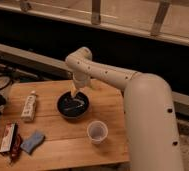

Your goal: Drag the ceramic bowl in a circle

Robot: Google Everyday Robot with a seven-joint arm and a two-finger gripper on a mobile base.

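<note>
The ceramic bowl [72, 105] is round, shallow and glossy black, and sits near the middle of the wooden table [53, 145]. My white arm reaches from the right and bends down over it. My gripper [76, 93] hangs at the bowl's far rim, its tip at or just inside the edge. A pale shape lies inside the bowl, either the gripper's tip or its reflection.
A translucent whitish plastic cup [97, 132] stands in front of the bowl to the right. A white tube [29, 106] lies left of the bowl. A blue sponge [32, 142] and a red-and-black packet [7, 139] lie at the front left. Dark gear stands off the table's left edge.
</note>
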